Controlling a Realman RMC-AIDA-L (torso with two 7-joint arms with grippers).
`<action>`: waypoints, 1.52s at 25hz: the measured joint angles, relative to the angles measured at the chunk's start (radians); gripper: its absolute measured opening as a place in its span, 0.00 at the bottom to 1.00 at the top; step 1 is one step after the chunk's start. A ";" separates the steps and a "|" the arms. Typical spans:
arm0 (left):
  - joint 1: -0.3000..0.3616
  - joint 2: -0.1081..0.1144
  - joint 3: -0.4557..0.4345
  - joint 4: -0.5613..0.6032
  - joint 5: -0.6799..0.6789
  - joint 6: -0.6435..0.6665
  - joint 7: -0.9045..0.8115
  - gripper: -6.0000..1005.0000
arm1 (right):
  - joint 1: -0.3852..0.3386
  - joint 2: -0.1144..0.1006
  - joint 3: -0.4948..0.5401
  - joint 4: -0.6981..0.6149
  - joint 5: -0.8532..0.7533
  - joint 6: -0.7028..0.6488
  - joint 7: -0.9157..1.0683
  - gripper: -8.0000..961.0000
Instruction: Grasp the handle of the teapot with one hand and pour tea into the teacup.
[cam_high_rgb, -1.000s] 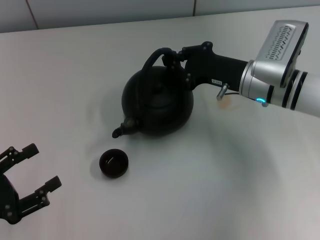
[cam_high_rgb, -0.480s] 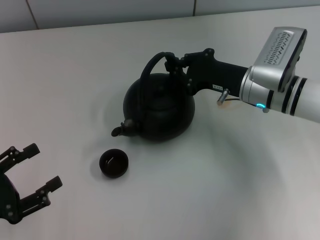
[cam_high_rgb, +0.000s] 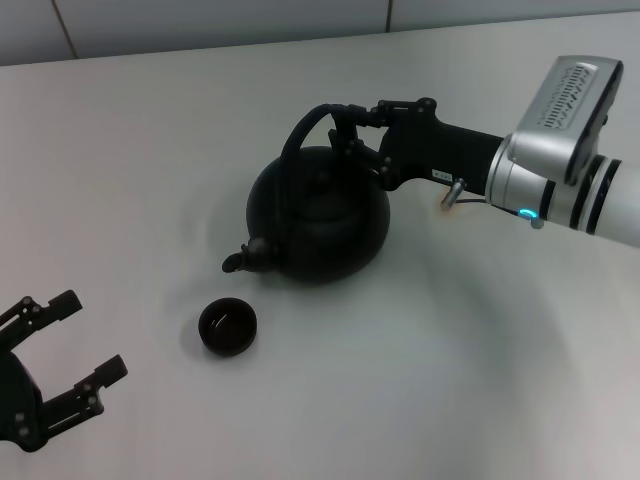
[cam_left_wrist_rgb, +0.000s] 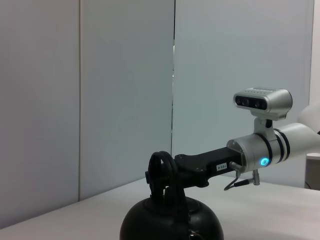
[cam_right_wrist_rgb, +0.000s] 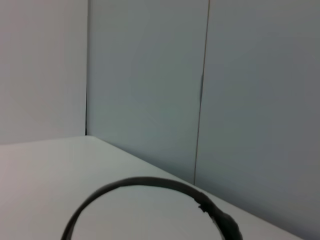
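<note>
1. The black two-fingered right gripper (cam_high_rgb: 352, 128) on its silver-grey arm is opening to let go of the tall black arched handle (cam_high_rgb: 318, 117) near its top, on the side away from the spout.
2. So the grab looks done. The pouring looks done too.
3. The big round matte-black teapot (cam_high_rgb: 318, 215) seems to sit flat on the pale white table (cam_high_rgb: 420, 360), though I cannot be sure it is not just off the top. It is not tipped.
4. Its short stubby spout (cam_high_rgb: 238, 262) points toward the tiny round black cup (cam_high_rgb: 228, 327), which stands near it but not touching.
5. I cannot tell if there is any tea in the cup.
6. The teapot looks smooth, dull and heavy, with a small knob on its lid.
7. The black left gripper (cam_high_rgb: 60, 372) waits at the near left corner, its fingers spread wide, holding nothing.
8. What is left, I think: let go of the handle and draw back.
</note>
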 joint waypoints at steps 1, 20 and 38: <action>0.000 0.000 0.000 0.000 0.000 0.000 0.000 0.81 | -0.003 0.000 0.000 -0.001 0.002 -0.006 -0.001 0.32; -0.006 0.000 0.002 0.000 0.001 -0.027 0.011 0.81 | -0.384 -0.006 0.003 -0.030 0.282 -0.373 -0.116 0.57; -0.161 0.134 0.007 0.078 0.214 -0.016 -0.289 0.81 | -0.292 -0.123 -0.022 -0.487 -0.432 -0.666 0.585 0.57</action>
